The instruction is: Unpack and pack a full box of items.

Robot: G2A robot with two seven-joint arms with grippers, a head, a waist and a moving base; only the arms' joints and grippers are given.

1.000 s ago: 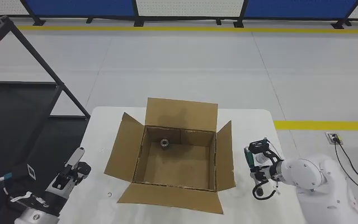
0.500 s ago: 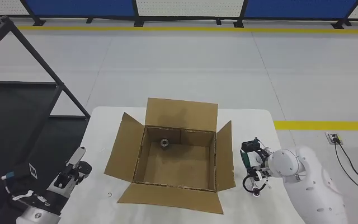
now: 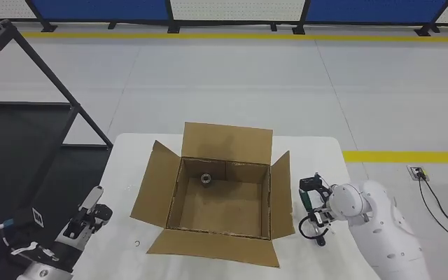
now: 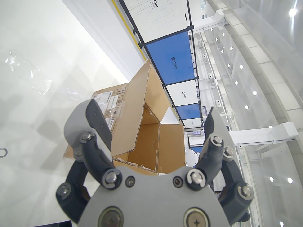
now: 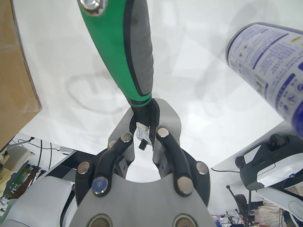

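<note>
- The right claw [image 5: 144, 124] is clenched on the narrow end of a green-handled tool [image 5: 132, 48]. It holds the tool above the tabletop [image 3: 126, 175], at 3 o'clock of the open box [image 3: 227, 145] and just outside its flap.
- A printed can [image 5: 267, 67] is near the tool, outside the box.
- One small round item [image 3: 205, 178] sits against the box's 12 o'clock wall.
- The left claw [image 4: 152, 114] hangs released at 8 o'clock, facing the box.
- Step, likely: late unpacking, with the tool due to go down on the tabletop.
- Next move: lower the tool onto bare tabletop away from the can and flap, then let go.
</note>
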